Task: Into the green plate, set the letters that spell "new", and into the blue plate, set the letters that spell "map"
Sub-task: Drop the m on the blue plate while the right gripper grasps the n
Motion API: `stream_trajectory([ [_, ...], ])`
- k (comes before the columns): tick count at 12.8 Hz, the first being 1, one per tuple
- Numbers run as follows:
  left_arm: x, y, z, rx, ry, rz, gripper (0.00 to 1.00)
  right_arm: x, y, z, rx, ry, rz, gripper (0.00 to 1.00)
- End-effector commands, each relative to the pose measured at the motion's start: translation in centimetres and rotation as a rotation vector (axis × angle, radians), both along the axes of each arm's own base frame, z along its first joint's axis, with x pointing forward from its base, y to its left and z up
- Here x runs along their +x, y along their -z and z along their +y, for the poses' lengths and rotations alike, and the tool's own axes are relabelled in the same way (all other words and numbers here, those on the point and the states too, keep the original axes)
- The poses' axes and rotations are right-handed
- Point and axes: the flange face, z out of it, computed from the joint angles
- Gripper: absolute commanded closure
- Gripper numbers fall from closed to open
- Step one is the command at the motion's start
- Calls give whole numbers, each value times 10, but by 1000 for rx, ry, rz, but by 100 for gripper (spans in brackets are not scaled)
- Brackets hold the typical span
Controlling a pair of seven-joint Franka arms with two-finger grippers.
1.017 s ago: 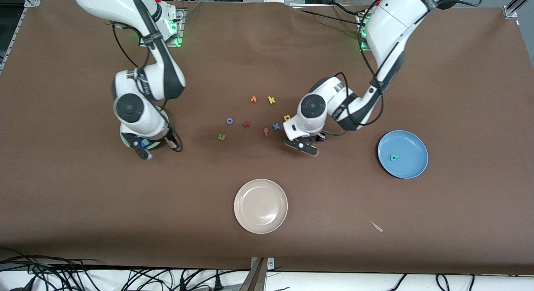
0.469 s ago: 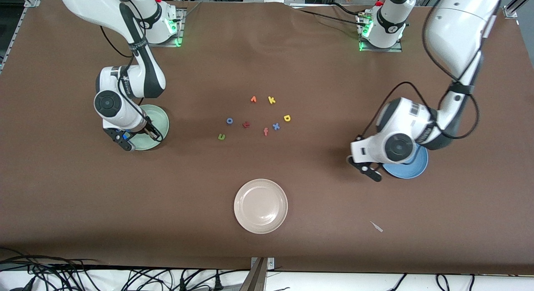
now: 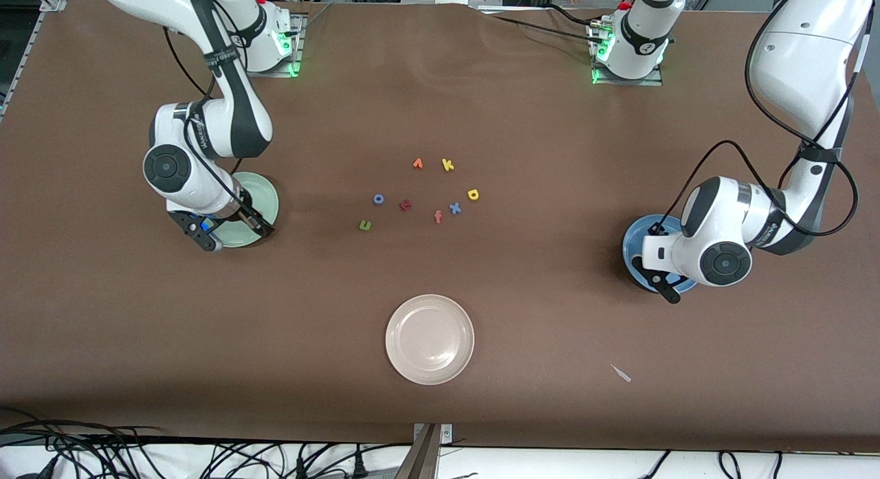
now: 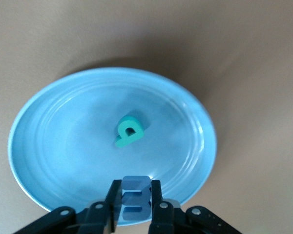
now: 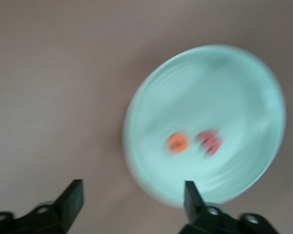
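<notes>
1. The beige plate (image 3: 430, 339) is sitting empty, nearest the table's front edge and taking no part in the sorting.
2. The left gripper (image 4: 132, 204) is hovering over the blue plate (image 4: 49, 146) at the left arm's end of the table, its fingers pinching the blue "m" (image 4: 133, 199) between them. The letter's long axis is running along the fingers, out toward the plate's middle; judging by this, the drop is only about to happen.
3. The teal "p" (image 4: 128, 131) is already lying near the middle of the blue plate, tipped on a slant.
4. The right gripper (image 5: 132, 202) is hanging over the rim of the green plate (image 5: 151, 102) at the right arm's end, jaws spread wide and empty.
5. The orange "e" (image 5: 177, 143) and the salmon-pink "w" (image 5: 209, 142) are resting side by side in the green plate.
6. The green "n" (image 3: 365, 225) and the yellow "a" (image 3: 473, 194) are lying in the table's middle among the spare letters, awaiting pickup.
</notes>
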Motion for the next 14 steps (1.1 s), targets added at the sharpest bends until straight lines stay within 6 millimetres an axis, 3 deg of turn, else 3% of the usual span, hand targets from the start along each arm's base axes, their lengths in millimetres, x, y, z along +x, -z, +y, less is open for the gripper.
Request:
stream_trajectory([
  [1, 10, -21, -21, 11, 63, -34, 0, 7, 10, 69, 16, 93, -11, 1],
  [2, 9, -24, -39, 23, 9, -47, 0, 5, 15, 86, 25, 79, -26, 1],
  [4, -1, -21, -68, -10, -262, -38, 0, -2, 36, 121, 43, -78, -74, 1],
  [7, -21, -25, -154, 43, -494, -78, 0, -12, 58, 155, 57, -168, -127, 1],
  [9, -40, -14, -193, 54, -609, -90, 0, -17, 75, 165, 56, -179, -131, 2],
  [14, -96, -11, -277, 77, -835, -141, 0, -33, 102, 185, 59, -210, -121, 21],
])
